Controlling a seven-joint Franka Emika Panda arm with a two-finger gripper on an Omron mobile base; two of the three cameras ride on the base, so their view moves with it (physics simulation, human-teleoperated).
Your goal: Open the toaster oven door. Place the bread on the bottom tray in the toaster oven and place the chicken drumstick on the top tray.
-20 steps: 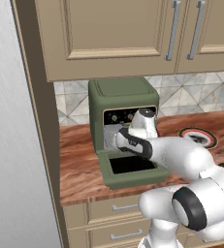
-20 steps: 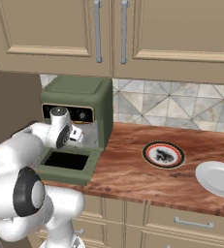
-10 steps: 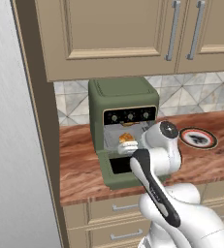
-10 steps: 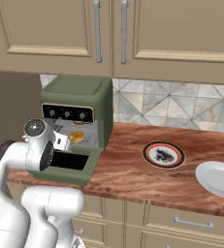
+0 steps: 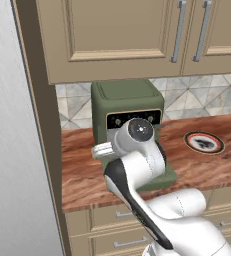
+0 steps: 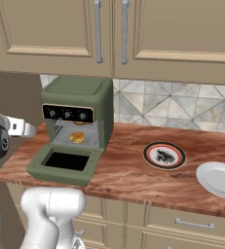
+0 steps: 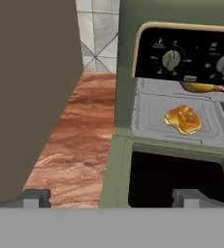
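The olive-green toaster oven [image 6: 80,104] stands on the counter with its door [image 6: 65,164] folded down flat, dark window facing up. A golden piece of bread [image 7: 183,119] lies on the bottom tray [image 7: 147,116]; it also shows as the bread [image 6: 77,137] in the oven mouth. The chicken drumstick [image 7: 203,87] rests on the top tray, half hidden under the black control strip. My gripper [image 7: 112,197] hangs open and empty in front of the door's left corner, clear of the oven. From the side the gripper [image 6: 27,130] is level with the oven mouth, to its left.
A tall brown cabinet side [image 7: 31,97] stands close on the oven's left. On the wooden counter [image 6: 128,175] to the right lie a dark-patterned plate [image 6: 164,155] and a plain white plate [image 6: 220,177]. Upper cabinets [image 6: 109,34] hang above.
The hand has drawn back out of the oven mouth and swung left of the open door. Its jaws stay open. Bread and drumstick lie in the oven.
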